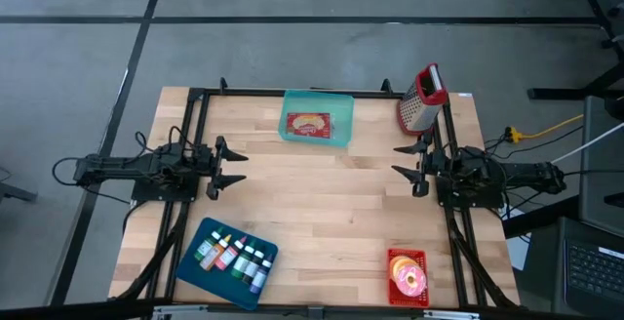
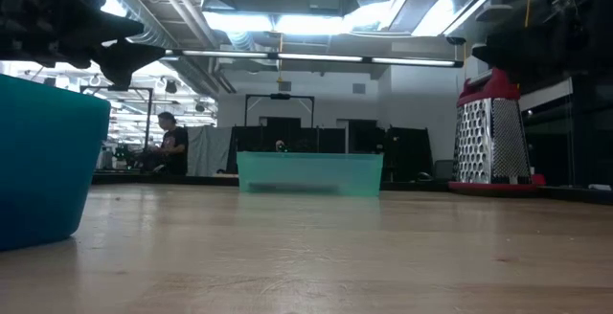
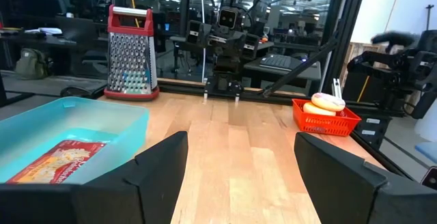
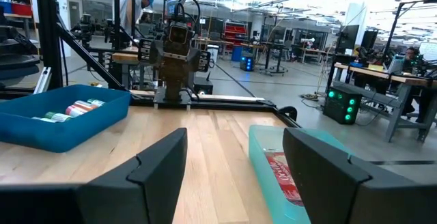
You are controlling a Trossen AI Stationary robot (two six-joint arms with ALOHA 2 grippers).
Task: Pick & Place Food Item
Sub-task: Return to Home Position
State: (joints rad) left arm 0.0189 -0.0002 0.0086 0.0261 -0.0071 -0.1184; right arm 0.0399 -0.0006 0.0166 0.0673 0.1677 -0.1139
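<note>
A red food packet lies flat in a teal bin at the table's far middle; the left wrist view shows the packet as well. A pink-and-yellow doughnut sits in a small red basket near the front right. My left gripper hovers open at the left side, pointing level toward the right, with nothing between its fingers. My right gripper hovers open at the right side, facing left, also with nothing between its fingers.
A metal grater with red trim stands at the far right corner. A dark blue tray holding several small bottles lies at the front left. Bare wood stretches between the two grippers. A black frame runs along the table's sides.
</note>
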